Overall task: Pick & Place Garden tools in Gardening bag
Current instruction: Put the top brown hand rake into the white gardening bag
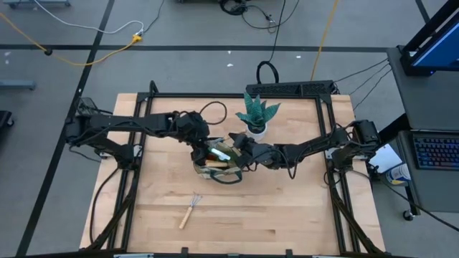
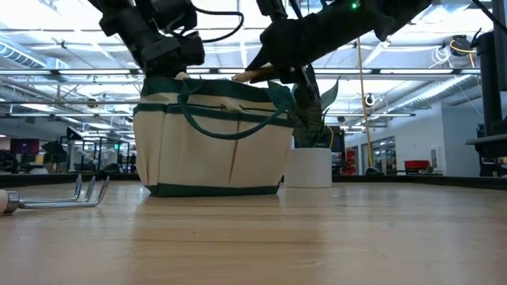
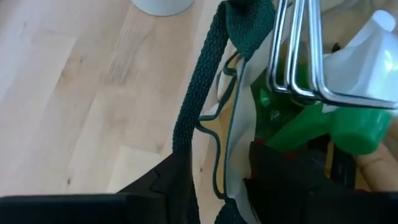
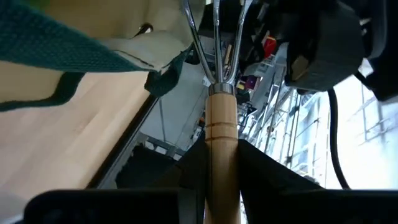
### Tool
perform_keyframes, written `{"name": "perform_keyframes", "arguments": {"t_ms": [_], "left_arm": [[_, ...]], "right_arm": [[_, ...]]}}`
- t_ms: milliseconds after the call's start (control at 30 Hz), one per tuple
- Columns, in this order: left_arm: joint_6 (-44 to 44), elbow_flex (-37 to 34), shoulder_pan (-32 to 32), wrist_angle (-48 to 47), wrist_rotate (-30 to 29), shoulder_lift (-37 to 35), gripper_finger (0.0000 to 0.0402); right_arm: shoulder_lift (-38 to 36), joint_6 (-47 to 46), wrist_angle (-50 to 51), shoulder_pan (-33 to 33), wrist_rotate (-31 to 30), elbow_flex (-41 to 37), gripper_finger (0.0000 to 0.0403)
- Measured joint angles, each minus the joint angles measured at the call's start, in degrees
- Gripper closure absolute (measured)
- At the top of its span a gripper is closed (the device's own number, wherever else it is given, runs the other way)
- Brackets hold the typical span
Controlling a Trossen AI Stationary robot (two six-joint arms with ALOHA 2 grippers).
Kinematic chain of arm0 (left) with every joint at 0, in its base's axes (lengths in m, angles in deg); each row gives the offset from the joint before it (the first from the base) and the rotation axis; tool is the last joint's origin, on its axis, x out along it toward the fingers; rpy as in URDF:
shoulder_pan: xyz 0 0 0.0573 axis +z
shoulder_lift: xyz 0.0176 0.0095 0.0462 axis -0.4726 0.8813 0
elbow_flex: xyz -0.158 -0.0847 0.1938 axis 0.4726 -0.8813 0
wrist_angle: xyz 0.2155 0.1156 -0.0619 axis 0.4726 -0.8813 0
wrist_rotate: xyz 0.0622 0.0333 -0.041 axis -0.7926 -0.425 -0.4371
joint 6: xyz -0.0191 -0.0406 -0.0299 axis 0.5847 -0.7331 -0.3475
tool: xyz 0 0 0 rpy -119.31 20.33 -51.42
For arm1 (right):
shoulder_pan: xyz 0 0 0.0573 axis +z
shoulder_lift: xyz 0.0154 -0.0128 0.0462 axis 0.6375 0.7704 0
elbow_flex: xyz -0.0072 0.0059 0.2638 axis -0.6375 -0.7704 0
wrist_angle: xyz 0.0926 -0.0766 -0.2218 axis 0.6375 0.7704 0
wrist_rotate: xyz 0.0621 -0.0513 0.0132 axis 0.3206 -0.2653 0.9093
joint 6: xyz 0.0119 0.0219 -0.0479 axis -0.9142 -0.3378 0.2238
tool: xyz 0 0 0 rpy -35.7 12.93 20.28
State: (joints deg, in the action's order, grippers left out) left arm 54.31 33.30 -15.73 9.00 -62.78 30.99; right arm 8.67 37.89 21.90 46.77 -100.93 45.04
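Light wooden table, gardening bag, white plant pot, seemingly a small rake

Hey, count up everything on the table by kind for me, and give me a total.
Round tan fabric bag with green trim: 1
Wooden-handled metal pronged hand tools: 2, one lying on the table, one in the right gripper
Green plastic spray bottle: 1, in the bag
Other wooden-handled tool: 1, in the bag
Teal spiky plant in white pot: 1
Total: at least 6
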Motion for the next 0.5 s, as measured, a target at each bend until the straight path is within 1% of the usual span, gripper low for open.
{"name": "perform_keyframes", "arguments": {"t_ms": [67, 133, 233, 333, 367, 500], "left_arm": [[0.92, 0.0, 0.0, 0.19, 0.01, 0.08, 0.025], [2.13, 0.0, 0.0, 1.02, 0.04, 0.05, 0.0274], [2.59, 0.0, 0.0, 2.01, 0.16, -0.59, 0.0327], [2.62, 0.02, 0.22, 4.4, 0.27, -0.7, 0.0384], [2.46, 0.14, 0.41, 4.49, 0.33, -0.66, 0.0392], [2.96, 1.99, 0.55, 4.88, 0.11, -0.64, 0.0387]], "right_arm": [[0.01, -1.83, -0.02, -0.1, 0.05, 0.0, 0.0346], [0.01, -4.16, -0.04, -0.31, 0.92, 0.0, 0.0346], [0.01, -8.66, -0.09, -0.83, 5.83, 0.0, 0.0346], [0.01, -10.48, -0.48, -1.55, 9.69, 0.0, 0.0346], [0.03, -10.98, -0.96, -1.88, 10.37, 0.0, 0.0346], [0.03, -10.65, -2.37, -3.16, 10.42, 0.0, 0.0346]]}}
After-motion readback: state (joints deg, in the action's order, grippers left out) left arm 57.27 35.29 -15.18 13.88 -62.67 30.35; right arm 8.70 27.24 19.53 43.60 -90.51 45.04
